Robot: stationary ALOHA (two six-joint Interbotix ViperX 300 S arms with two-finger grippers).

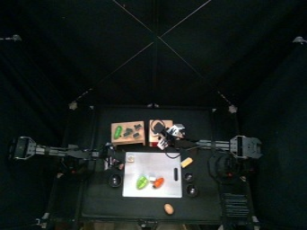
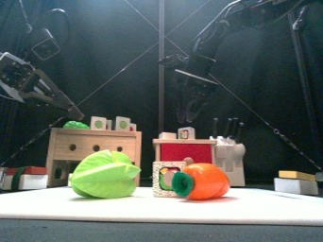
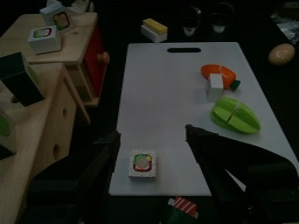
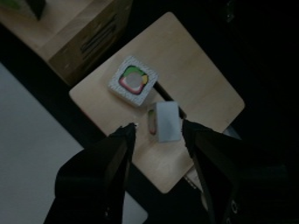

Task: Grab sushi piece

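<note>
Black curtains are closing in the small dark worktop (image 1: 96, 193), which is carrying a white cutting board (image 3: 176, 96) and, beside it, a pale wooden shelf unit (image 2: 91, 147).

The left pincer (image 3: 156, 149) is hanging high just off the left edge of the board with its jaws spread wide, and a sushi piece (image 3: 142, 166) with a green and red centre is lying flat on the board below them, touched by neither. Farther along the board, a green cut vegetable (image 3: 237, 114) is lying near an orange carrot piece (image 3: 216, 73) that is touching a small white block.

The right pincer (image 4: 162, 144) is hovering above a small wooden tray top (image 4: 205, 74), its jaws parted on either side of a white rice block (image 4: 166, 119) without visibly gripping it. Another sushi piece (image 4: 132, 79) is lying face up just beside that block.

In the front view, the green vegetable and the carrot are standing large in the foreground.
</note>
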